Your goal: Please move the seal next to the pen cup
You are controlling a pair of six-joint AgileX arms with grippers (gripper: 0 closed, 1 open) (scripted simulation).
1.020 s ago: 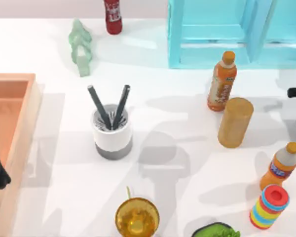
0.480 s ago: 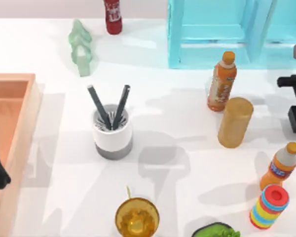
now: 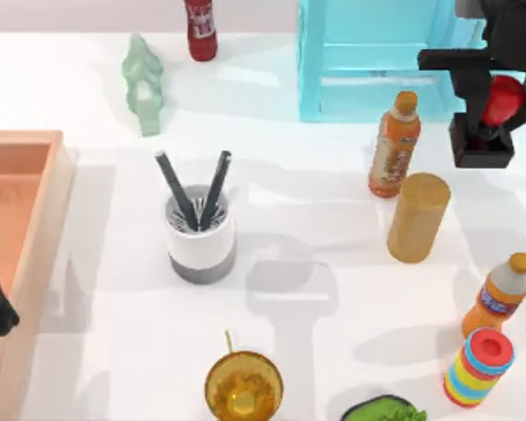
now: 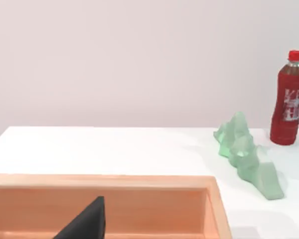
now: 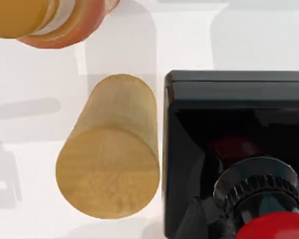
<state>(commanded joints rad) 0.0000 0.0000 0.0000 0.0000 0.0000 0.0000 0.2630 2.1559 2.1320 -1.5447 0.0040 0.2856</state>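
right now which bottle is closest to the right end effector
The orange bottle beside the tan wooden cylinder, left of the right end effector holding the seal. The other orange bottle and the red bottle stand farther off.

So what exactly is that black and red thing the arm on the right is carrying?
It is the seal, a small stamp: a square, glossy black block base, a ridged metal-looking collar above it in the right wrist view, and a round shiny red knob on top. The right gripper is closed around the knob and appears to hold the stamp above the table, near the top view's right edge, in front of the turquoise shelf and beyond the tan wooden cylinder.
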